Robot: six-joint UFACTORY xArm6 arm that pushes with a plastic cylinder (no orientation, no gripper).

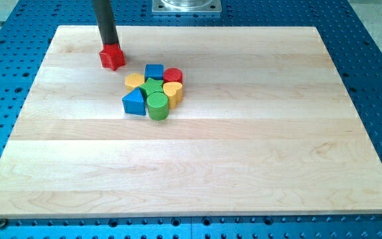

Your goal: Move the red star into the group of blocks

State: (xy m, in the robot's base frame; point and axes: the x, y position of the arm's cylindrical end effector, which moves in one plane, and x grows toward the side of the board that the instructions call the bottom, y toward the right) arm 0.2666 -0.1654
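The red wooden star block (112, 58) is touched at its top by my tip (110, 46), the dark rod having no fingers. It lies apart from the cluster of coloured wooden blocks (152, 90), at ten o'clock.

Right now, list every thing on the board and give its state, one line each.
my tip: at the red star's top-left edge, seemingly touching it.
red star: apart from the group, up and to the view's left of it.
yellow block: in the group, left side.
blue cube: group's top.
red cylinder: group's top right.
green star: group's centre.
yellow heart: right side.
blue triangle: bottom left.
green cylinder: upright, bottom.
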